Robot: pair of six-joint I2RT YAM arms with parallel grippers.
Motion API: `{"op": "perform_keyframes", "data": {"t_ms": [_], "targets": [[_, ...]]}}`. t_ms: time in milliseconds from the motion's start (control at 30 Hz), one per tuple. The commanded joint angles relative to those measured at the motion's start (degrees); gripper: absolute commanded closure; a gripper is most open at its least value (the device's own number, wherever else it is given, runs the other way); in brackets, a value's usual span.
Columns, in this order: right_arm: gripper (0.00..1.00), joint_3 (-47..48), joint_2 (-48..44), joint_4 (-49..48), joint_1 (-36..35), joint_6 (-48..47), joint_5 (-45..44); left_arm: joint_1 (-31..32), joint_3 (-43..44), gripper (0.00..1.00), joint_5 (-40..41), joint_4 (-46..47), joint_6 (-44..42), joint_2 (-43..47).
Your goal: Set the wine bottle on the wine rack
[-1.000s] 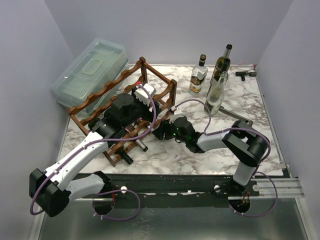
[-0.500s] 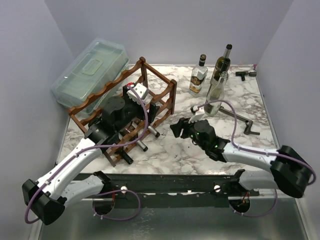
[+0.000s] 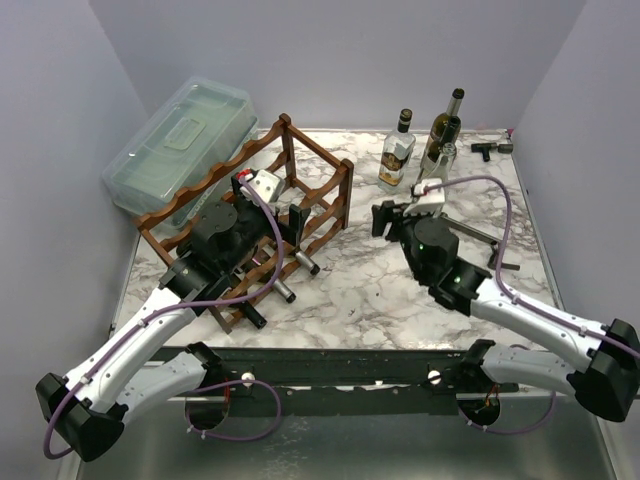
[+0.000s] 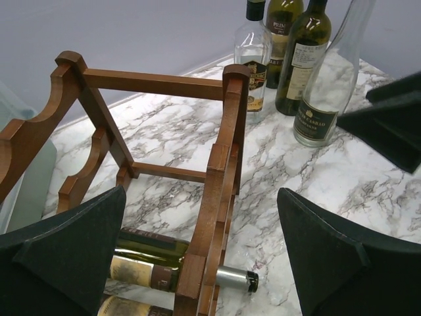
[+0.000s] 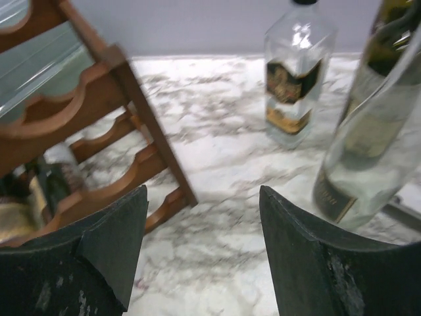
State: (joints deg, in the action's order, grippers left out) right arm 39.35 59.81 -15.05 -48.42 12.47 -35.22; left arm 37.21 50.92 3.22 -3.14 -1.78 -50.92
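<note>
Far left, a clear lidded box (image 3: 180, 135) sits by the left wall, just behind the rack (image 3: 318, 146). The rack stands on the left half of the marble table (image 3: 380, 300), turned at an angle to the table's edge.

The left arm reaches up from the near edge and over the rack. The left gripper (image 4: 202, 194) hangs above the upper rails with its fingers spread wide and nothing between them. From its own camera wooden rails, marble and a green bottle show in the gap. Below it the wine bottle (image 4: 148, 249) lies on its side in a lower tier. It is green glass with a pale label, and its silver-capped neck pokes out past the scalloped rail on the rack's right side. The gripper is clear of it. From above, two more necks (image 3: 285, 292) stick out of that same side, closer to the arms' bases.

Right of the rack comes a strip of bare marble, and over it the right gripper (image 5: 202, 197), between the rack and the standing bottles. Its fingers are parted too, with an empty gap; it grips nothing.

Beyond it, toward the back, stands a squat clear bottle (image 5: 293, 72) with a dark label. To the right of that are two green bottles (image 4: 306, 59), and in front of them a tall clear bottle (image 4: 332, 85), the one nearest the right gripper. Further right a grey metal tool (image 3: 478, 238) lies flat on the table, partly behind the arm's cable.
</note>
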Motion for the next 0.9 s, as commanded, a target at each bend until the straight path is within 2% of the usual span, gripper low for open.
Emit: {"op": "perform_keyframes", "data": {"t_ms": [0, 167, 267, 433, 633, 867], "targets": [[0.27, 9.96, 4.34, 8.42, 5.31, -3.38, -7.55, 0.32, -0.63, 0.01, 1.73, 1.55, -0.2, 0.7], [0.16, 20.16, 8.26, 20.23, 15.28, 1.48, -7.59, 0.58, -0.72, 0.01, 1.97, 1.6, -0.21, 0.7], [0.14, 23.02, 8.89, 22.39, 19.19, 2.26, -5.63, 0.78, -0.73, 0.01, 2.04, 1.63, -0.17, 0.63], [0.0, 27.61, 11.54, 24.9, 23.54, 1.37, -5.21, 1.04, -0.82, 0.01, 2.09, 1.59, -0.4, 0.55], [0.0, 34.87, 18.22, 31.62, 30.09, 3.39, 4.44, 1.33, -0.82, 0.01, 2.69, 1.62, -0.77, 0.31], [0.0, 38.75, 25.38, 33.04, 31.55, 4.22, 7.54, 1.58, -1.18, 0.01, 3.86, 1.62, -1.73, 0.0]]}}
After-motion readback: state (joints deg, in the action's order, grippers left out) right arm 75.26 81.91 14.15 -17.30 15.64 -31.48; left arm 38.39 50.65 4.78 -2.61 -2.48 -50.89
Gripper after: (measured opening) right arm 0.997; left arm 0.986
